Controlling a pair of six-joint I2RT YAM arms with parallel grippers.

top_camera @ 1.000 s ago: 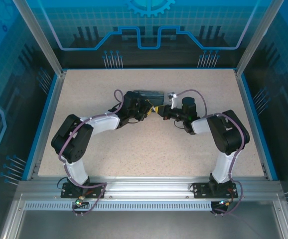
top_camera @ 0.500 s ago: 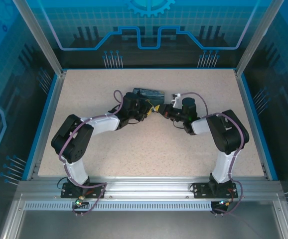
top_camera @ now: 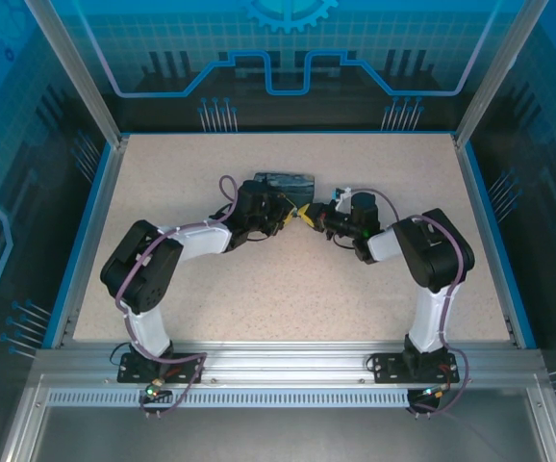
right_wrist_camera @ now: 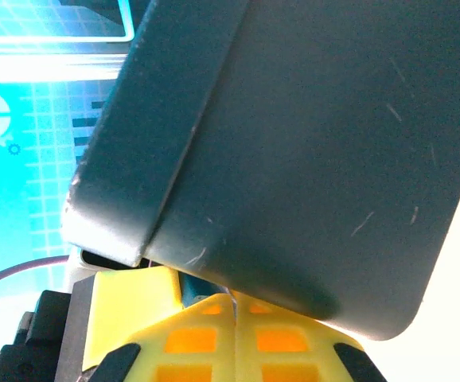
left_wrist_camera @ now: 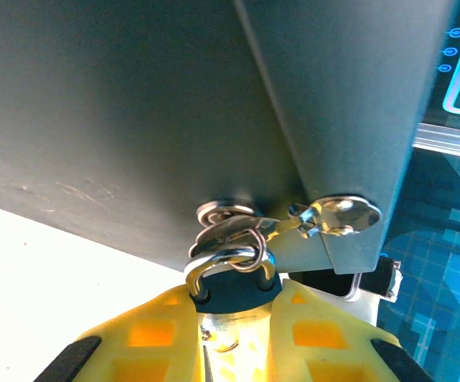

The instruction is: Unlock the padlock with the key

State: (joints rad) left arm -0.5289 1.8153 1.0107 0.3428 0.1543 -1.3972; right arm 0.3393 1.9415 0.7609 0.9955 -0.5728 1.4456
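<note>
silvery shackle over a dark bluish body: the padlock (left_wrist_camera: 231,285) is sitting low in the centre of the left wrist view. its shackle is reaching up into the metal fittings along the lower edge of the dark tin box (left_wrist_camera: 134,103). the left gripper (left_wrist_camera: 234,318) is grasping the padlock, with one yellow finger pressing on each side of the body.

in the right wrist view the right gripper (right_wrist_camera: 234,314) is sitting clenched at the bottom centre. its yellow fingers are lying flat together, tucked just under the box's rounded corner. whether the key is pinched between them, i cannot tell.

from above, both grippers are meeting tip to tip just below the box, at upper centre. speckled table (top_camera: 259,279) is lying open below and to both sides, running out to the blue edging (top_camera: 85,241). both elbows are standing just inside it.
</note>
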